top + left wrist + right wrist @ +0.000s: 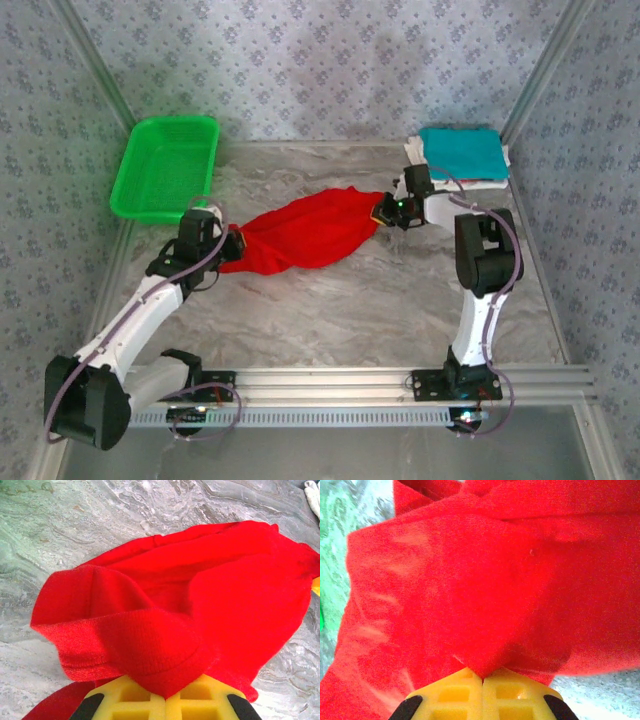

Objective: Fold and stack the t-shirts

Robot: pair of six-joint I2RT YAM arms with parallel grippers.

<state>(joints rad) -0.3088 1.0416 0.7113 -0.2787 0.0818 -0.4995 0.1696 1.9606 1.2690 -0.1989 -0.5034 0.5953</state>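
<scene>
Where my wrist views close in, my left pincer [165, 697] and right pincer [482, 681] each pinch a fold of the red t-shirt [200, 595]; from above it spans between them at mid-frame, with the teal t-shirt [458, 152] upper right and the green basket [165, 165] upper left

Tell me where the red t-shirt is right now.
Top view: the red t-shirt stretches across the middle of the table, its ends pinched by the left fingers and right fingers, between the green basket and the teal shirt.
</scene>
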